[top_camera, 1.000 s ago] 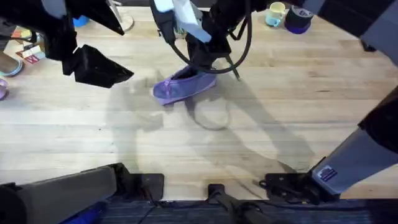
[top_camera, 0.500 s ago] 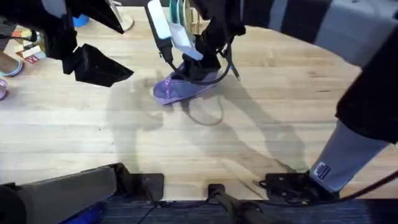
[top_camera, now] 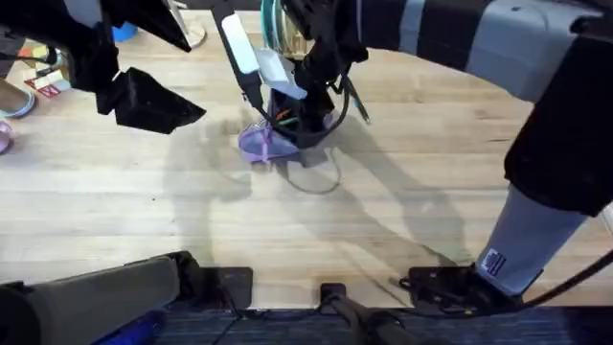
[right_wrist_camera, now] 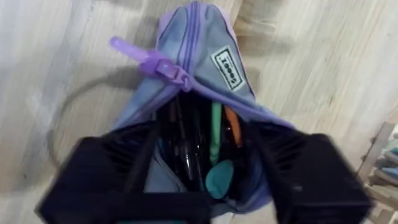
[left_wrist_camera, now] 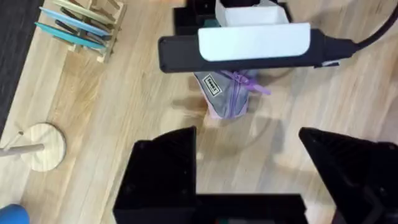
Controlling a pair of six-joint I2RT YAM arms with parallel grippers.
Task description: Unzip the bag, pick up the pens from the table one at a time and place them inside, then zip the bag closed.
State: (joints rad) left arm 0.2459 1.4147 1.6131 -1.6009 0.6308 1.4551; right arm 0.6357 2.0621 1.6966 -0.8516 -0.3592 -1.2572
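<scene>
The lavender bag [top_camera: 259, 144] lies on the table [top_camera: 431, 172], with its mouth open. Inside the bag [right_wrist_camera: 199, 43] I see the pens [right_wrist_camera: 214, 134]: dark, teal and orange ones. A purple zipper pull [right_wrist_camera: 163, 65] hangs at the closed end. My right gripper [top_camera: 305, 123] reaches across the middle and is opening at the bag's open end, one black finger on each side [right_wrist_camera: 205, 177]. My left gripper [left_wrist_camera: 249, 168] is open and holds nothing. It hovers at the back left [top_camera: 158, 103], apart from the bag [left_wrist_camera: 227, 102].
A wooden rack with coloured plates [left_wrist_camera: 81, 25] stands at the back, near a round wooden stand [left_wrist_camera: 40, 146]. Small items lie at the left edge [top_camera: 38, 81]. The shadow of a cable loop [top_camera: 316, 180] falls in front of the bag.
The right gripper has moved down and is opening at the bag's mouth. The left arm has not moved.
</scene>
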